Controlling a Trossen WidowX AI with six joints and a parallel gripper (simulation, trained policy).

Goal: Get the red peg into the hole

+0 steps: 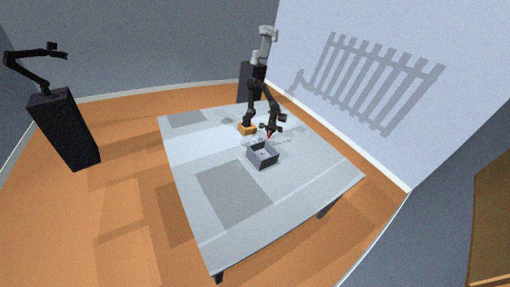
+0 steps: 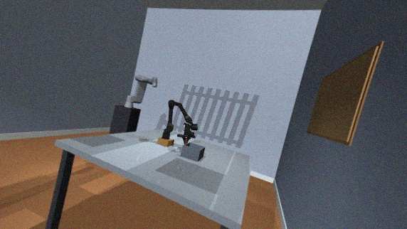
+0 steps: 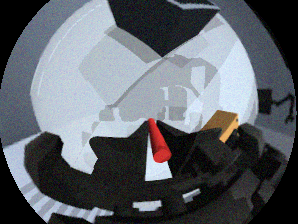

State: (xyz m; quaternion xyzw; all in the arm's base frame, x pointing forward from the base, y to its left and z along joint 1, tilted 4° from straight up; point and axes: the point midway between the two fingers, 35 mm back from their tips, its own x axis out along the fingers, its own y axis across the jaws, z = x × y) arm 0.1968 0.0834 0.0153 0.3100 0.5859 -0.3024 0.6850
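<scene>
The red peg (image 1: pixel 269 135) (image 2: pixel 186 141) (image 3: pixel 159 148) stands roughly upright between the fingers, behind the box as the top camera sees it. My gripper (image 1: pixel 270 131) (image 2: pixel 186 139) (image 3: pixel 151 123) points down and is shut on the red peg, with the peg's top end showing between the fingers in the wrist view. Whether the peg's lower end touches the table cannot be told. The open grey box (image 1: pixel 270 163) (image 2: pixel 192 152) (image 3: pixel 160 30) stands close by on the table. Its pale bottom plate (image 1: pixel 267 155) with a small dark hole shows in the top view; the peg is outside the box.
The arm stands on an orange base block (image 1: pixel 243 130) (image 2: pixel 165 142) (image 3: pixel 219 122) beside the gripper. The grey table (image 1: pixel 312 178) (image 2: pixel 142 167) carries shadows and bright patches. Other arms on dark pedestals (image 1: pixel 67 134) (image 2: pixel 122 119) stand off the table.
</scene>
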